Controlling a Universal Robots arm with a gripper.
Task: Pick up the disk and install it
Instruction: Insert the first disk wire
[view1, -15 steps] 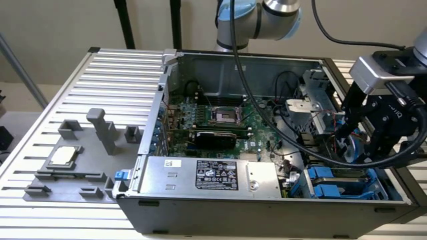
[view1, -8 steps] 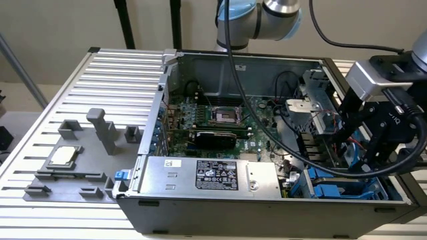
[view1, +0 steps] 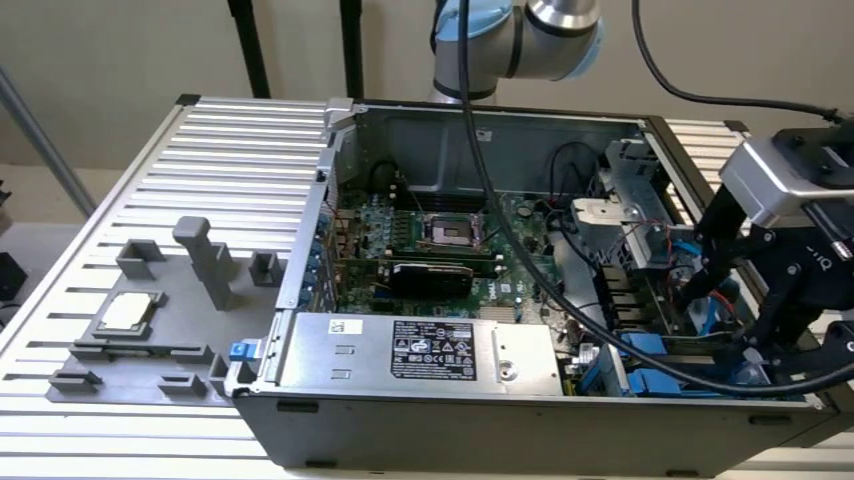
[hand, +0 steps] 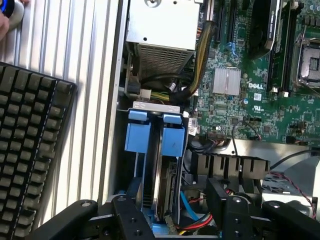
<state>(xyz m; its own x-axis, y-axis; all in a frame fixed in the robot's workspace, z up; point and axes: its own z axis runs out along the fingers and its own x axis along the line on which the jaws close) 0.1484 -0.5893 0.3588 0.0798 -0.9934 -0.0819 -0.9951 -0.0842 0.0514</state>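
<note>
The disk (hand: 161, 182) stands on edge in the drive bay of the open computer case (view1: 441, 420); I see its grey metal edge between bright blue rails (hand: 172, 141). My gripper (hand: 175, 207) hovers just over the bay, open, with one black finger (hand: 131, 202) on each side of the disk and a gap to it. In the exterior view the gripper (view1: 731, 322) hangs over the case's corner on that view's right, above the blue rail ends (view1: 657, 352). Nothing is held.
Black, red and blue cables (hand: 192, 210) crowd the bay beside the disk. The motherboard (view1: 441, 235) and silver power supply (view1: 420, 352) fill the case. A grey fixture with a square silver chip (view1: 127, 312) lies on the ribbed table. A black keyboard (hand: 30, 150) lies beside the case.
</note>
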